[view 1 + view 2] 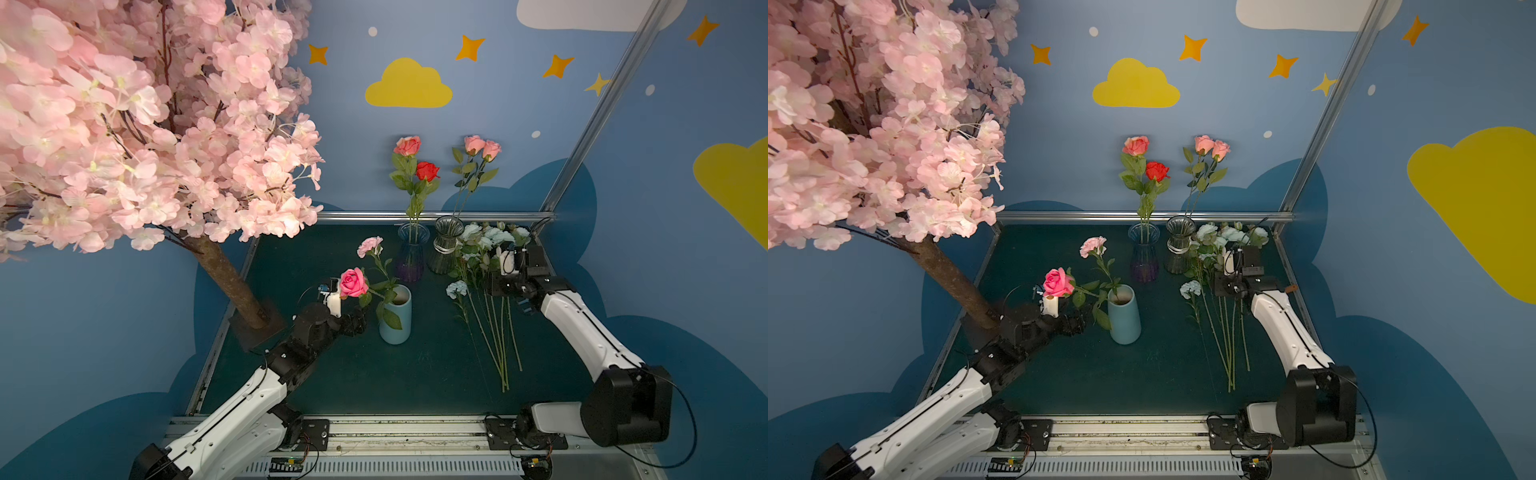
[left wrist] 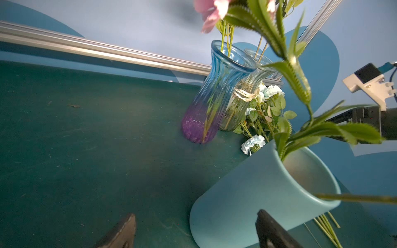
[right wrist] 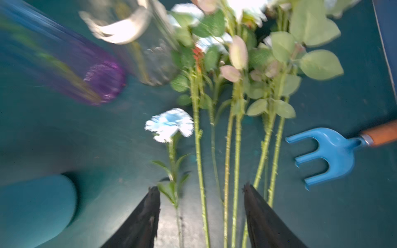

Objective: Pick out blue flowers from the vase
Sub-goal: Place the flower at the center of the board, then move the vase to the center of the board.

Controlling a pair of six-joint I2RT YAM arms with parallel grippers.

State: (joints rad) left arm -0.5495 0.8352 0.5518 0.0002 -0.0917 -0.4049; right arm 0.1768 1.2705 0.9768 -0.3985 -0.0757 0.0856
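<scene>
Blossoms [image 1: 124, 124] overhead aside, hovers with right jaws spread and empty above blue flowers [image 1: 486, 239] lying stems-near on the right of the desk [image 1: 332, 374], apparently sorted clear of the teal vase [image 1: 397, 320]; waits with left jaws spread just beside it, probably to steady it.

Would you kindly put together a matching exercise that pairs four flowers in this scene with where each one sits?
Flowers:
1. blue flowers
2. red rose
3. bright pink rose
4. pair of salmon roses

Places:
A. in the light blue opaque vase
B. in the clear glass vase
C. lying flat on the green mat
D. in the blue-to-purple glass vase

Pairs: 1-C, 2-D, 3-A, 4-B.
</scene>
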